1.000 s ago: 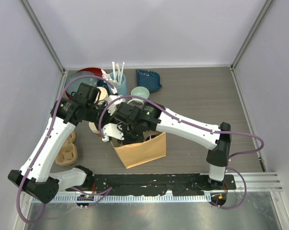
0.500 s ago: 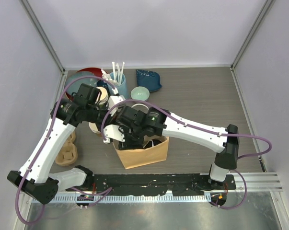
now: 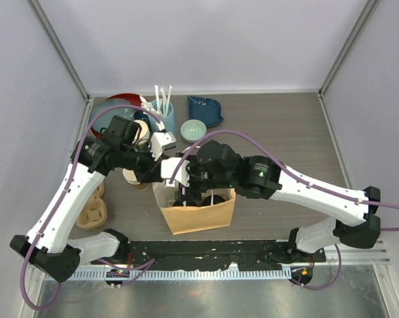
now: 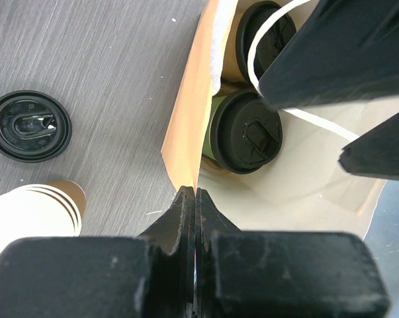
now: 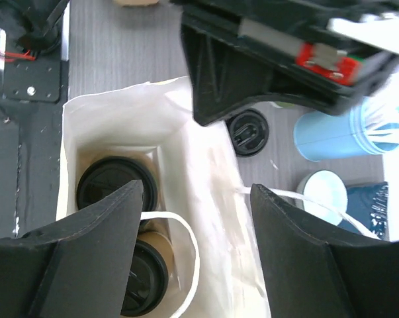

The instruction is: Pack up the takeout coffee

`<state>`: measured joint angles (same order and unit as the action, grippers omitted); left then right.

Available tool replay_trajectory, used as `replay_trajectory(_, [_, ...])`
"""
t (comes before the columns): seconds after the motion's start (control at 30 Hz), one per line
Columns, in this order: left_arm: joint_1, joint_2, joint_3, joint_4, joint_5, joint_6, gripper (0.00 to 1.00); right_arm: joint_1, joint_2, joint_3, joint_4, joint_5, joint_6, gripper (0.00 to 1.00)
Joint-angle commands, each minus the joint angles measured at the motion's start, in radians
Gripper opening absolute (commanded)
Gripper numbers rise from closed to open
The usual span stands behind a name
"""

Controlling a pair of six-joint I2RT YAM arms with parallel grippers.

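Cups are both inside the paper bag, upright with lids on. The green-walled cup stands nearer the bag wall on the left arm's side. The brown-walled cup is just behind it; the two are very close together, and contact cannot be confirmed. Neither cup is held by anything.

The right gripper hangs over the bag mouth with its fingers spread wide and nothing between them. The bag's white handle loops across the opening under those fingers, and the left wrist view shows it running against one dark finger.

The left gripper is pressed together on the bag's upper edge, pinching the paper and holding the mouth open.

Outside the bag, a loose black lid and a lidless cup stack sit on the table, apart from the bag.

Assessment: packing looks essentially complete. The step in hand is judged to be clearing the right gripper from the bag.

Recommendations:
- Lift the right gripper straight up with its fingers kept spread, so no fingertip clips a lid.
- Watch the handle loop. If it catches on a finger, it may drag the bag and tip the cups.
- Keep the left pinch steady until the right arm is clear, then let go without tugging the paper sideways.
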<state>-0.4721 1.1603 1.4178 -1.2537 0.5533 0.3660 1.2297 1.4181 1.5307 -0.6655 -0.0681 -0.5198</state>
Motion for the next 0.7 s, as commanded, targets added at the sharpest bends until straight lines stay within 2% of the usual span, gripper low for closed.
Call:
replay_trajectory(0.0, [-0.003,-0.007,0.03,0.027,0.028,-0.015,0.0,0.004,-0.08,-0.04,0.141,0.063,0.044,0.71])
replay_trajectory(0.53, [-0.002,-0.01,0.029,0.027,0.033,-0.019,0.0,-0.001,-0.203,-0.047,0.273,0.119,0.171,0.73])
replay_trajectory(0.67, [-0.002,-0.01,0.026,0.03,0.034,-0.021,0.0,-0.004,-0.243,-0.058,0.339,0.207,0.214,0.74])
